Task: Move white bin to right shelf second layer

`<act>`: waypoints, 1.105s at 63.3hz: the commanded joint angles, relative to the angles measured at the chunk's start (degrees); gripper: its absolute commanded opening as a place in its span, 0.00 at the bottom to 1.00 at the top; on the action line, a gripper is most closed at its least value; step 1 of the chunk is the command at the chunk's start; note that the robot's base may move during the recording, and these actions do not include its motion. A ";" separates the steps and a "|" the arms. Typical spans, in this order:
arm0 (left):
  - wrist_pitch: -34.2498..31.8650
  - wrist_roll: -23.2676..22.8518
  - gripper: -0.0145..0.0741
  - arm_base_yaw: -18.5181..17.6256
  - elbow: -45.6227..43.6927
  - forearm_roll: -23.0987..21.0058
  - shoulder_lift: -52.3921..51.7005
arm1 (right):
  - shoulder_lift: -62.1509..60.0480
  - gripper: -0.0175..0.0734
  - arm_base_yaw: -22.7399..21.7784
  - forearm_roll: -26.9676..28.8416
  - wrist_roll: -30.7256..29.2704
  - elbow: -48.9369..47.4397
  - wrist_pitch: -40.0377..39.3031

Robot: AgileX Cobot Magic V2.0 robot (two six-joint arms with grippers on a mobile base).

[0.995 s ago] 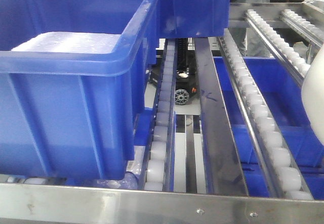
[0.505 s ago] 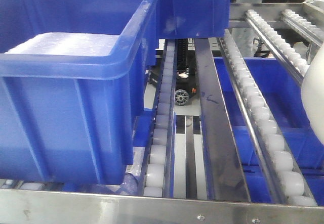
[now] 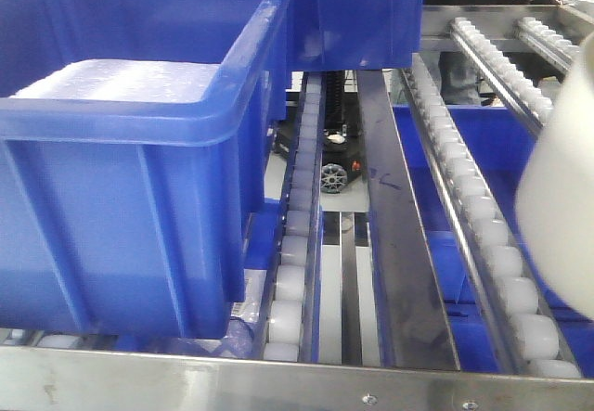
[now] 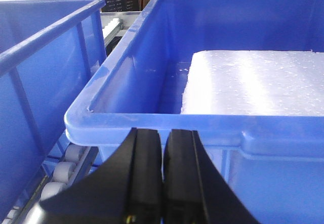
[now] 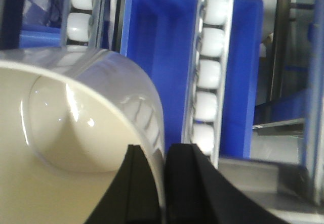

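Roller rails of the shelf are filling the front view. White bin is pushing further in from the right edge than a second ago, heading over the rails. Right gripper is pinching its rim; left gripper is pressed together, empty, by the blue crate.

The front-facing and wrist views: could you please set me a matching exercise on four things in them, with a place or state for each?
Things:
1. white bin
2. left gripper
3. blue crate
4. right gripper

Places or states:
A. jaws pressed together on nothing
B. resting on the roller rails, a white foam slab inside
C. jaws clamped on a thin wall, one inside and one outside
D. at the right edge of the front-facing view, above the rollers

Pairs: 1-D, 2-A, 3-B, 4-C
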 commanded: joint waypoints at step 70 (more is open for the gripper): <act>-4.84 -0.15 0.26 -0.23 2.11 -0.35 -0.75 | 9.75 0.25 -8.45 4.54 -12.29 1.49 -10.96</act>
